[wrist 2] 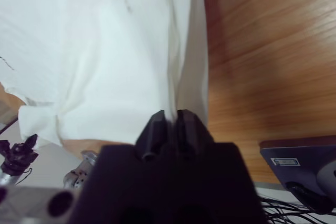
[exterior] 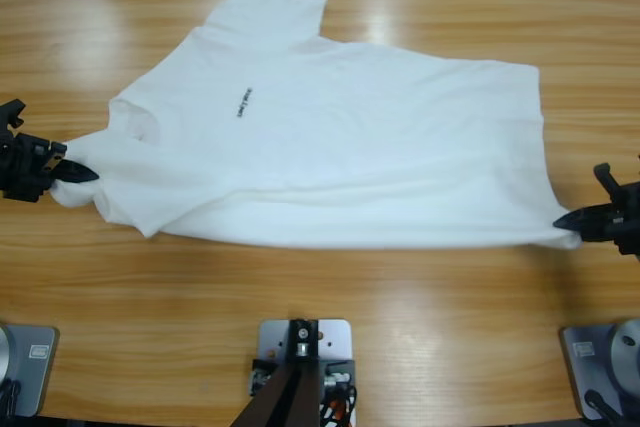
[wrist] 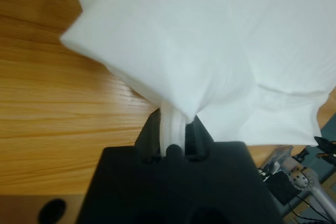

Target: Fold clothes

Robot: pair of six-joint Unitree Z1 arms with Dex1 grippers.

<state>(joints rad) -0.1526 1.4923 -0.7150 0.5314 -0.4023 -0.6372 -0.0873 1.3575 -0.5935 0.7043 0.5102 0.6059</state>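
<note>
The white T-shirt lies spread across the wooden table, its near edge rolled in a long fold, chest mark up, one sleeve toward the far edge; the left gripper, low at the table's left end, clamps a bunched sleeve; the right gripper, opposite, pinches the hem corner.

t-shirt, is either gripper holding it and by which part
Both. The left gripper pinches the T-shirt at a bunched sleeve end; the right gripper pinches its bottom hem corner.
</note>
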